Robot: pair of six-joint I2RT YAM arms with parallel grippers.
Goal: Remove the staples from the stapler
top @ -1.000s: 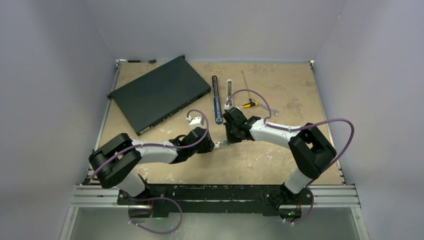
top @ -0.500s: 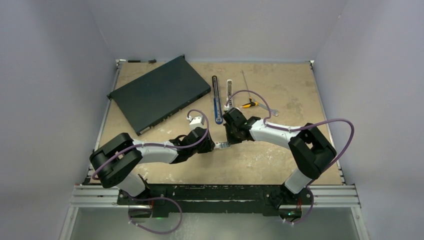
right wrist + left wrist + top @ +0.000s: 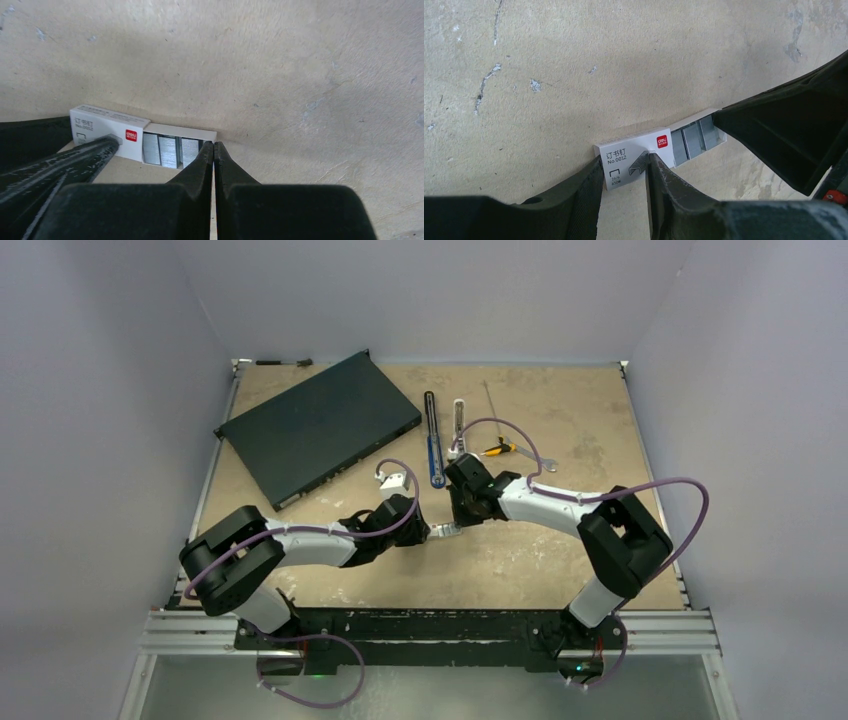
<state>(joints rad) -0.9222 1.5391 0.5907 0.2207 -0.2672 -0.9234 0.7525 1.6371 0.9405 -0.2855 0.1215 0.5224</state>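
The left claw (image 3: 624, 166) is pinching the box (image 3: 631, 149), narrow; the right claw (image 3: 213, 148) is shut tight, touching the end of the tray (image 3: 200, 133). The staples (image 3: 694, 140) are lying in that tray; nudging slowly and straight is looking safest.

On the small white box (image 3: 634, 155), lower middle of the left wrist view, we read "订书钉", "No 0012" and "26/6", beside a red logo (image 3: 662, 142) reading "deli". In the right wrist view we cannot read its print.
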